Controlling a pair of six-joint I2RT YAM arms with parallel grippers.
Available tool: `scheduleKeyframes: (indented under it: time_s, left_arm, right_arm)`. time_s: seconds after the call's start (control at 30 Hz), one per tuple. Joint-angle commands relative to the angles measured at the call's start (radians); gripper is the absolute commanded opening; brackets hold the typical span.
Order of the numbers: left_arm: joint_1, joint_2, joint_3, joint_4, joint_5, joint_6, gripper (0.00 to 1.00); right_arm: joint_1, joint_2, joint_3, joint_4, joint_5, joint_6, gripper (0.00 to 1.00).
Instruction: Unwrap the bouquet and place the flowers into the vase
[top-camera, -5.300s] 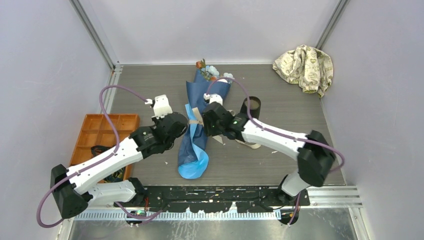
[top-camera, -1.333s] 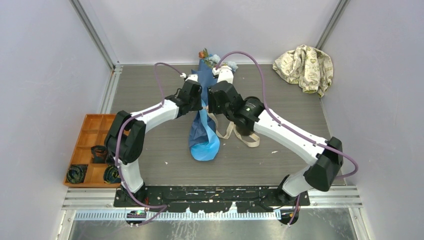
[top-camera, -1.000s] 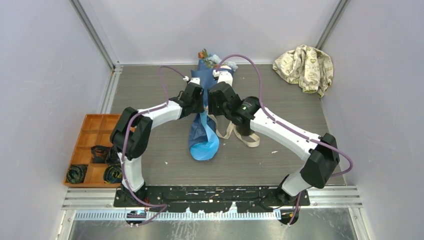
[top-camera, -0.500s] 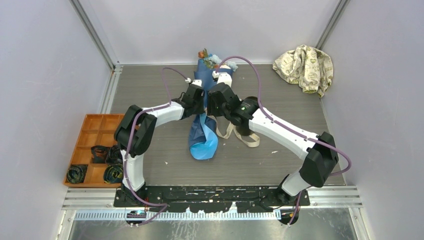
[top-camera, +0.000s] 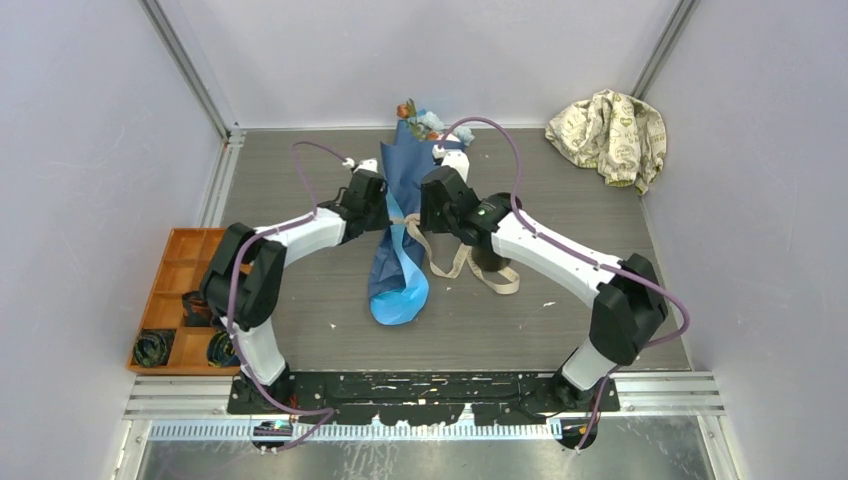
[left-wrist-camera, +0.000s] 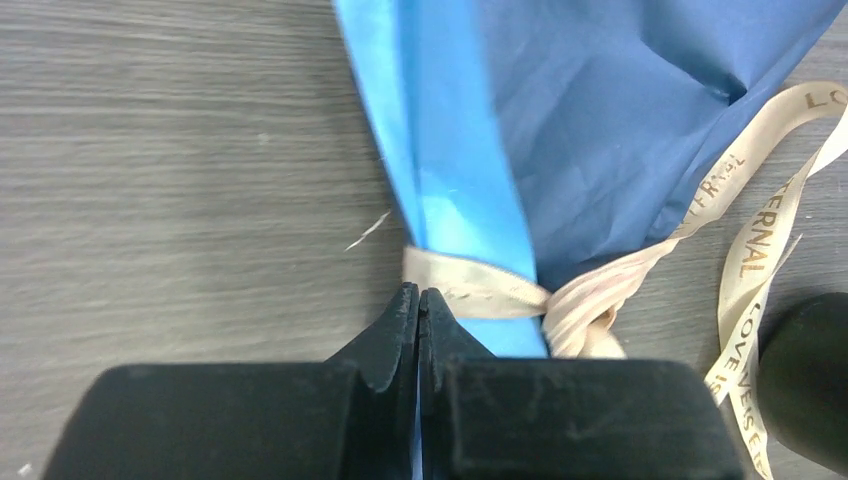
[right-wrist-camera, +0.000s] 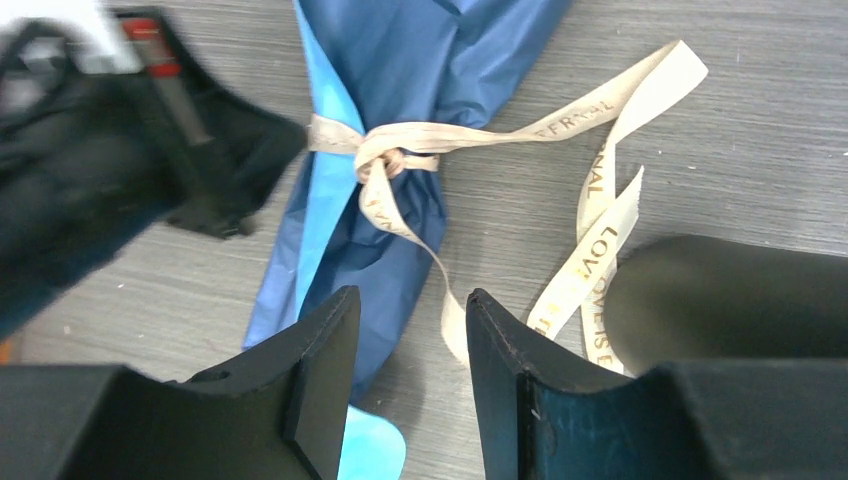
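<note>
Lengthwise, the bouquet (top-camera: 395, 270) lies on the table (top-camera: 600, 200), with the flowers (top-camera: 420, 115) at the far end and the wrapped stem end toward the arms. The left tool (left-wrist-camera: 418, 295) is clenched, its tips touching the beige ribbon (left-wrist-camera: 470, 290) at the cone's left edge; whether the band is actually pinched is unclear. The right tool (right-wrist-camera: 410, 300) hovers released over the knot, with the vase (right-wrist-camera: 720, 300) just to its right.

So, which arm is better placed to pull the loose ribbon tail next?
Probably the right. The right gripper is open above the ribbon, a loose tail showing between its jaws. The left gripper is shut at the band's edge, away from the tails.
</note>
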Motion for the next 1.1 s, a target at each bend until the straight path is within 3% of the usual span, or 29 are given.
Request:
scheduleKeyframes:
  time_s: [0.0,0.43,0.7,0.9,1.07]
  left_arm:
    - [0.034,-0.122,-0.07,0.018,0.012,-0.04,0.0]
    - [0.06,-0.117,-0.087,0.056,0.151,-0.066,0.0]
    - [0.069,-0.134,-0.07,0.057,0.206,-0.089,0.04]
    - [0.071,-0.104,-0.022,0.061,0.247,-0.107,0.07]
    - [0.071,-0.094,0.014,0.05,0.27,-0.11,0.08]
  right_arm:
    - [-0.023,0.059,0.007,0.025,-0.014,0.039,0.49]
    - [-0.023,0.323,0.12,0.02,-0.113,0.045,0.49]
    - [-0.018,0.299,0.032,0.018,-0.187,0.068,0.47]
    - [-0.019,0.259,-0.062,0.034,-0.197,0.066,0.31]
    - [-0.018,0.274,-0.068,0.019,-0.194,0.059,0.04]
